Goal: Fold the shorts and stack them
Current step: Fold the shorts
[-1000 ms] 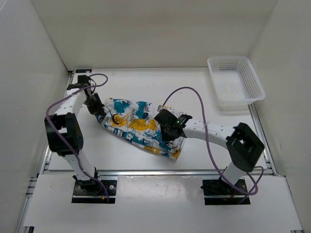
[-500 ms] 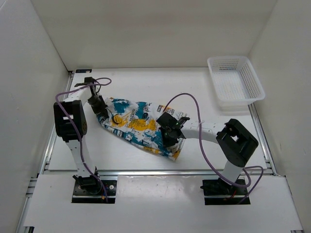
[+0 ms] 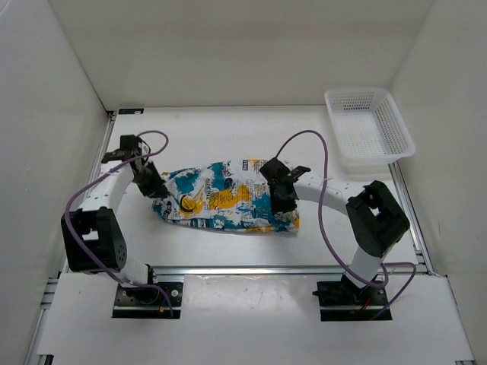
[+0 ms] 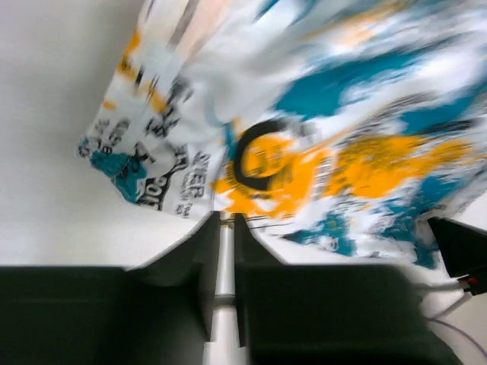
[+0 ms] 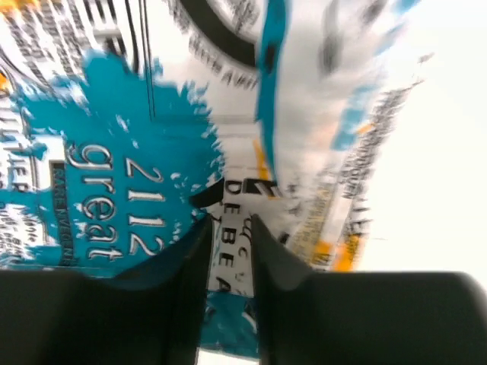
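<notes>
The shorts [image 3: 221, 199], white with teal, yellow-orange and black print, lie in a flat band across the middle of the table. My left gripper [image 3: 157, 192] sits at their left end. In the left wrist view its jaws [image 4: 221, 217] stand almost together, with the edge of the shorts [image 4: 342, 152] at the tips. My right gripper [image 3: 285, 204] is over the right end. In the right wrist view its fingers [image 5: 230, 220] stand slightly apart, and a lettered strip of the shorts [image 5: 114, 152] shows between them.
A white mesh basket [image 3: 369, 125] stands at the back right corner. Purple cables loop above both arms. White walls close in the table on three sides, and a metal rail [image 3: 243, 268] runs along the near edge.
The shorts have swung from a diagonal into a level band. The right gripper moved back and to the right with their end, and its jaws have parted. The left arm's elbow dropped towards the near edge.
</notes>
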Motion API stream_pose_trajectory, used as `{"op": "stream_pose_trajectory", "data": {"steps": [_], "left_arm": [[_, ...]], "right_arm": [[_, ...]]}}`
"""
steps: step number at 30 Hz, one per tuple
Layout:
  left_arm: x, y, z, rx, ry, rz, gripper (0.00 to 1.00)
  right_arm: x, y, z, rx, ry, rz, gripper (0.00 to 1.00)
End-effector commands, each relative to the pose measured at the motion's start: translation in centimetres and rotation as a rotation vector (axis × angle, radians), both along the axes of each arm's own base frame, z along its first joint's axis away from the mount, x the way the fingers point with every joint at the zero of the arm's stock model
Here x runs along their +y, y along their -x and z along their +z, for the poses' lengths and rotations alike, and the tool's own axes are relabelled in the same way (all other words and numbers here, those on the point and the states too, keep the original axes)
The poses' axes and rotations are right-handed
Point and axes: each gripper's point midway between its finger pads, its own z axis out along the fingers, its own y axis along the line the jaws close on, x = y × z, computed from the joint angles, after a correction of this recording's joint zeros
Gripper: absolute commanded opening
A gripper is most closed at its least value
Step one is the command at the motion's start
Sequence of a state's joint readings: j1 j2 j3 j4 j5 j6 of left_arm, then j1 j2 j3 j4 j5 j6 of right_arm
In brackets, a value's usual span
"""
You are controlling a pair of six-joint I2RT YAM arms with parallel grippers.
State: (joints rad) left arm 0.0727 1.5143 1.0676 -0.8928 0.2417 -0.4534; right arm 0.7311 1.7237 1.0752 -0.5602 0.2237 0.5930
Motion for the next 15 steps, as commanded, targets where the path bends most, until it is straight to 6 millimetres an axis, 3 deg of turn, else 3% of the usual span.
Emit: {"op": "stream_pose_trajectory", "data": {"steps": [1, 3, 4, 7, 11, 15], "left_arm": [[1.0, -4.2, 5.6, -0.189, -0.055, 0.026, 0.28], [1.7, -6.8, 6.1, -0.197, -0.082, 0.037, 0.23], [1.8, -7.7, 6.0, -0.194, -0.087, 0.026, 0.1], [1.4, -10.8, 4.4, -0.159, -0.075, 0.01, 0.1], [1.3, -12.4, 1.7, -0.098, -0.08, 0.012, 0.1], [1.7, -12.5, -0.8, -0.044, -0.137, 0.02, 0.1]], "right_arm": [[-0.1, -3.6, 6.2, -0.188, 0.032, 0.018, 0.39], [0.3, -4.8, 8.6, -0.248, 0.018, 0.025, 0.43], [0.3, -4.8, 9.5, -0.26, 0.008, 0.023, 0.43], [0.1, -4.9, 10.9, -0.281, 0.003, 0.017, 0.4], [-1.1, -3.7, 11.5, -0.286, 0.003, 0.002, 0.39], [-2.2, -2.4, 10.7, -0.264, 0.012, -0.013, 0.39]]}}
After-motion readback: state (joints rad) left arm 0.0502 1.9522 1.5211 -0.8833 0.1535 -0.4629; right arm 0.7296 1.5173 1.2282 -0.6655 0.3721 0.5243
